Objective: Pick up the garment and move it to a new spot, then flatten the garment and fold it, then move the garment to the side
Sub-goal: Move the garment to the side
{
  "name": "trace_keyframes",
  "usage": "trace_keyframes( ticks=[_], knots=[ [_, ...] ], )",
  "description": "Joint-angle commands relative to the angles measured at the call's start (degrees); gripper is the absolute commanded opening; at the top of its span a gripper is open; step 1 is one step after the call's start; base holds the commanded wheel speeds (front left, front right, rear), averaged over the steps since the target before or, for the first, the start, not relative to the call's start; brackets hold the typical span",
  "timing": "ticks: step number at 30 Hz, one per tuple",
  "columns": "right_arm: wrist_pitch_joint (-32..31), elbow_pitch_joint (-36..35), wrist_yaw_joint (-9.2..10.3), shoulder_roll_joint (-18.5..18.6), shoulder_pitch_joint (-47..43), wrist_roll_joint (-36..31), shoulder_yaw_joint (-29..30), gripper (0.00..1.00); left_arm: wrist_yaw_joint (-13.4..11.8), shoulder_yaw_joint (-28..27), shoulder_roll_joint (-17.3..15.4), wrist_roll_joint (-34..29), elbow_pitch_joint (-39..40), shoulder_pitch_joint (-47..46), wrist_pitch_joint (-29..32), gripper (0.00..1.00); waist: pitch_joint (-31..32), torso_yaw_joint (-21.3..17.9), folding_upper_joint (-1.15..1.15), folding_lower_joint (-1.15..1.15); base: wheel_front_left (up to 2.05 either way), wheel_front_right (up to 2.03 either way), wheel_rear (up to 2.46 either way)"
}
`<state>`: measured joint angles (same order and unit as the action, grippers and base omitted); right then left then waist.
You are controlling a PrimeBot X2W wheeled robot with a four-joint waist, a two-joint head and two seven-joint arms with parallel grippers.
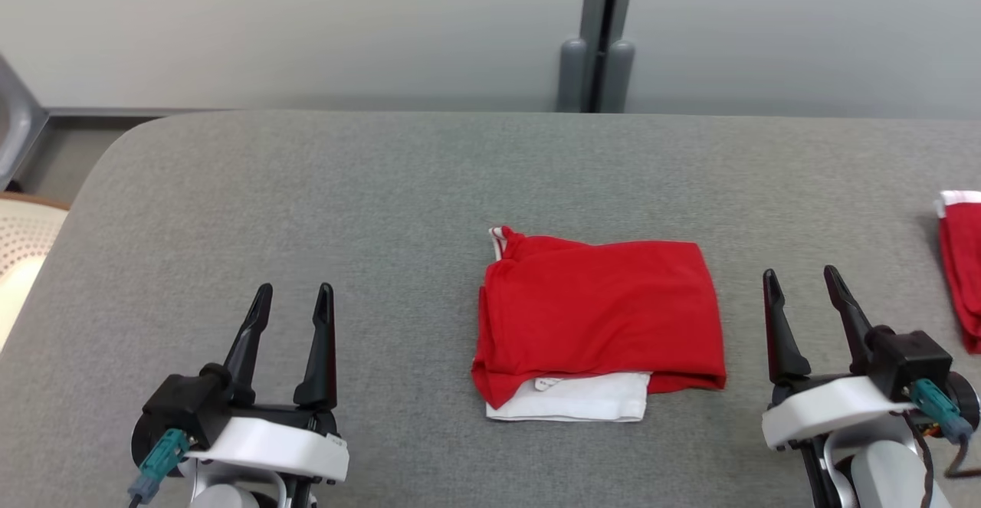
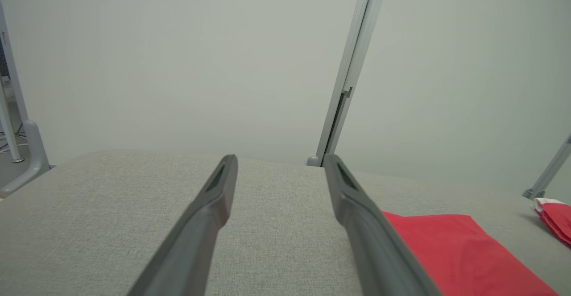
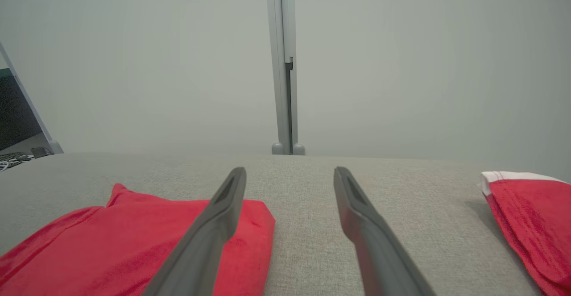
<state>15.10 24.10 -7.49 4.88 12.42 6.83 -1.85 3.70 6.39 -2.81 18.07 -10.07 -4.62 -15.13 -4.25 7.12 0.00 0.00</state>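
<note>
Garment [image 1: 598, 316] lies between my left tool [image 1: 295, 287] and right tool [image 1: 800, 271].
Both gape, empty; the cloth is soft and light, probably best pinched at its edges.

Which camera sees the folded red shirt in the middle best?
The head view: the whole red shirt lies there, its white layer peeking out underneath. The left wrist view catches one red corner; the right wrist view, one end.

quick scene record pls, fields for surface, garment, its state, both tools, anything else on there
surface: grey table
garment: red garment, mid-table, between the tools
garment state: folded into a rough rectangle, white layer showing at the near edge
left tool: open, empty, clear of the cloth
right tool: open, empty, clear of the cloth
other: second red garment at the right edge
</note>
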Motion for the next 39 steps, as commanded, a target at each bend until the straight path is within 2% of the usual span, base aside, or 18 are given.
trace_keyframes(
  ticks=[1,10,22,32,39],
  knots=[
    [0.0,-0.8,0.01,0.0,-0.7,-0.5,0.3,1.00,0.0,-0.2,-0.2,-0.3,-0.1,0.4,0.0,1.00,1.0,-1.3,0.00,0.00,0.00,0.00,0.00],
    [0.0,-5.5,0.01,-0.8,-6.6,-1.0,1.1,1.00,0.1,0.1,-0.2,-1.7,0.1,3.4,0.0,1.00,2.3,-2.9,0.00,0.00,0.00,0.00,0.00],
    [0.0,-5.2,0.01,-1.3,-5.1,-0.6,1.1,1.00,0.4,0.4,-0.2,-1.5,-0.2,3.0,0.0,1.00,1.2,-1.7,0.00,0.00,0.00,0.00,0.00],
    [-2.1,4.5,0.01,-1.7,0.9,3.8,-1.2,1.00,0.9,1.6,-0.2,-1.4,-0.8,1.1,0.0,1.00,-2.6,0.6,0.00,0.00,0.00,0.00,0.00],
    [-4.1,12.1,0.01,-1.7,6.1,4.9,-0.4,1.00,1.3,2.5,-0.2,-1.0,-1.3,-0.9,0.0,1.00,-5.4,2.6,0.00,0.00,0.00,0.00,0.00]
  ],
)
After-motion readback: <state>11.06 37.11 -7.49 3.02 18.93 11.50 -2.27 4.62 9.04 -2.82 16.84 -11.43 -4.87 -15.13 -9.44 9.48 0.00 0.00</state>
